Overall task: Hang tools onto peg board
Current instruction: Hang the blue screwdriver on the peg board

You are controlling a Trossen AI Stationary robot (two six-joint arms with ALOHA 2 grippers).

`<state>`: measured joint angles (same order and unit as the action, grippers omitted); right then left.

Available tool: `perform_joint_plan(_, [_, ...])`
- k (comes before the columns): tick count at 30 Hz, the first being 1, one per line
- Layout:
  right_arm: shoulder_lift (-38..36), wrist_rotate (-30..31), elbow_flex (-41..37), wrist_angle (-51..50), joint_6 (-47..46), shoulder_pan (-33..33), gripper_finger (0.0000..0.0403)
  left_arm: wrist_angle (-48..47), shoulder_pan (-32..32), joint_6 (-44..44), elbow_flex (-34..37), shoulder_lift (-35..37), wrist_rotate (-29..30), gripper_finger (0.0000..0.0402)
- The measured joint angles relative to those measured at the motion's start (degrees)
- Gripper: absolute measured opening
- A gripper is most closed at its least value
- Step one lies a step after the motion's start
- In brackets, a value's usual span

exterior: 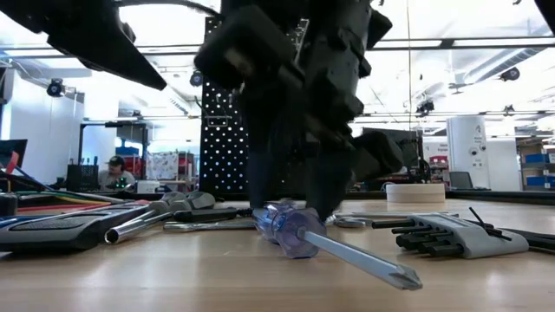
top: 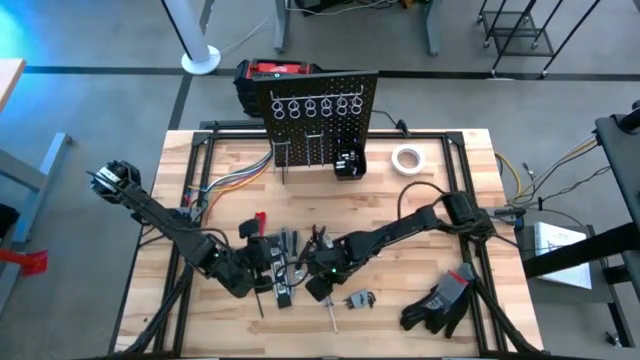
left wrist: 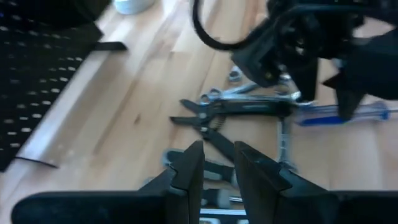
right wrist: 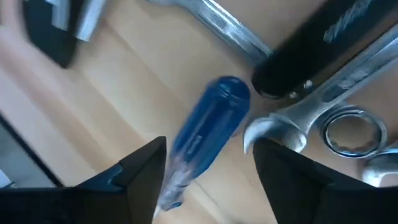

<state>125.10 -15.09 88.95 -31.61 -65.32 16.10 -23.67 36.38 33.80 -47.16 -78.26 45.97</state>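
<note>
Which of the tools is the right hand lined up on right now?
The blue-handled screwdriver: its clear blue handle lies between the right hand's open fingers, while the silver wrenches lie off to one side.

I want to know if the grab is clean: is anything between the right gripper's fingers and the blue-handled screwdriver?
Nothing visible. The right gripper is open with its fingers straddling the blue-handled screwdriver on the table. A silver wrench lies close beside the handle, outside the gap.

screwdriver [right wrist: 202, 140] shaft sticking out from under right pincer [right wrist: 208, 171], wrench [right wrist: 323, 118] cropped
</note>
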Motion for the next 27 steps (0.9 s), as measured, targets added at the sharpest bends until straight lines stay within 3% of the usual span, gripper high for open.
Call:
perform_joint_plan(5, [0.77,-2.74,0.17,0.28,0.39,-1.31,0.0243,-2.72,0.00,0.99,0.00,0.00,1.49,0.0079])
perform_joint_plan(16, [4.57,-5.15,0.41,-1.81,3.75,-4.35,0.0136,-6.40,0.00,5.79,0.00,0.02,1.53,0.0079])
perform_joint_plan(22, [5.01,-5.97,0.50,-2.55,9.58,-4.43,0.0098,-6.45,0.02,6.12,0.00,0.04,1.51,0.0079])
perform_joint_plan(27, [2.27,-3.19,-0.04,-3.13,12.49,-4.12,0.0083,-6.46,0.06,6.59,0.00,0.04,1.51,0.0079])
